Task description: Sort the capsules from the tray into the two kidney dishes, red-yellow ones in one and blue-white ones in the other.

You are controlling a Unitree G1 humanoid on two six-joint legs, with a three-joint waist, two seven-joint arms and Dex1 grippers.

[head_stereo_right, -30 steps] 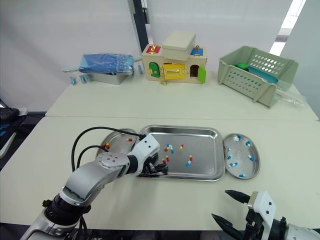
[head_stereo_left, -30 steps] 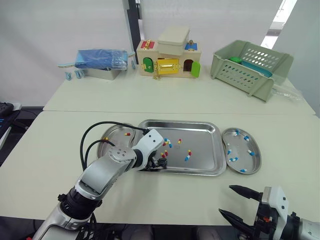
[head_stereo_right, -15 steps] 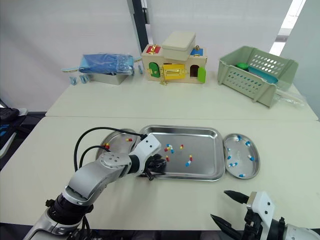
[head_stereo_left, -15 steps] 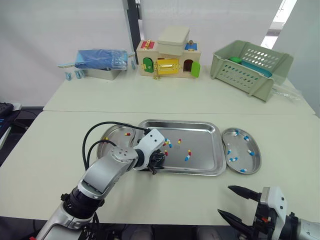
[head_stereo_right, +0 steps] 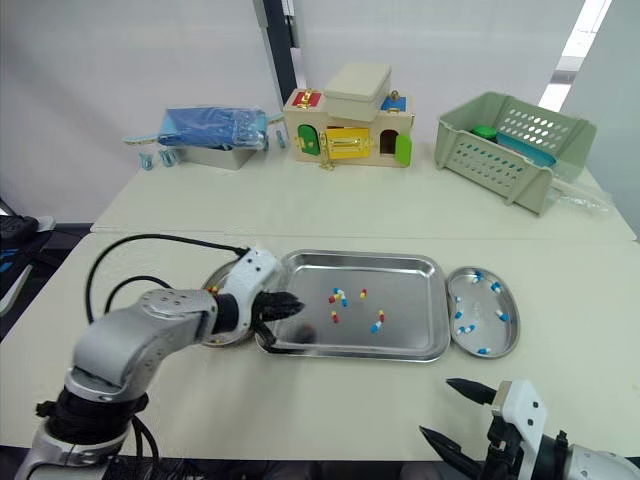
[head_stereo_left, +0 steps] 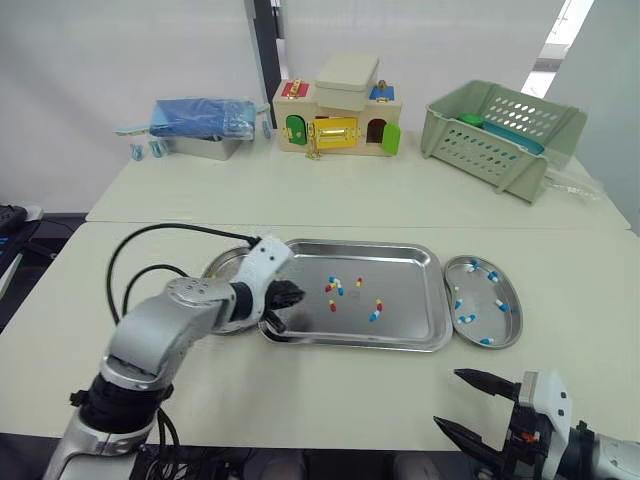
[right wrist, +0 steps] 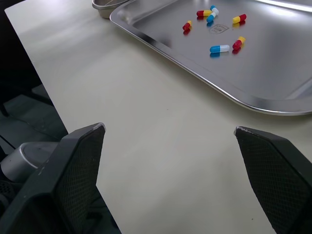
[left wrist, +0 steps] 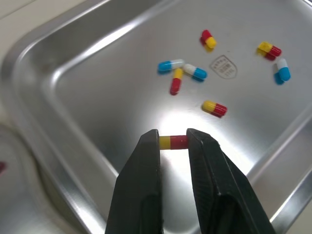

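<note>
the left hand (left wrist: 173, 141) is pinching a red-yellow capsule (left wrist: 176, 142) over the left end of the tray (head_stereo_left: 400, 255), while the right hand (head_stereo_left: 448, 398) is hovering wide open by the near edge of the desk (head_stereo_left: 330, 390).

Tray (head_stereo_left: 400, 248): 1. Kidney dishes (head_stereo_left: 478, 295): 2. Ahead of left tool (left wrist: 173, 135): 4 red-yellow capsules (left wrist: 214, 108), 3 blue-white capsules (left wrist: 170, 65). Gripped in tool: 1 red-yellow capsule (left wrist: 173, 142).

Two cream-topped desks stand end to end, the near desk (head_stereo_left: 330, 400) and the far desk (head_stereo_left: 400, 195) meeting at a straight seam. Behind the far one rises a plain white wall (head_stereo_left: 120, 50), split by a dark upright post (head_stereo_left: 265, 40). At the upper right a bright slanted strip (head_stereo_left: 565, 25) may be a window. The light is soft and even. A patch of dark floor (head_stereo_right: 55, 240) shows at the left.
</note>
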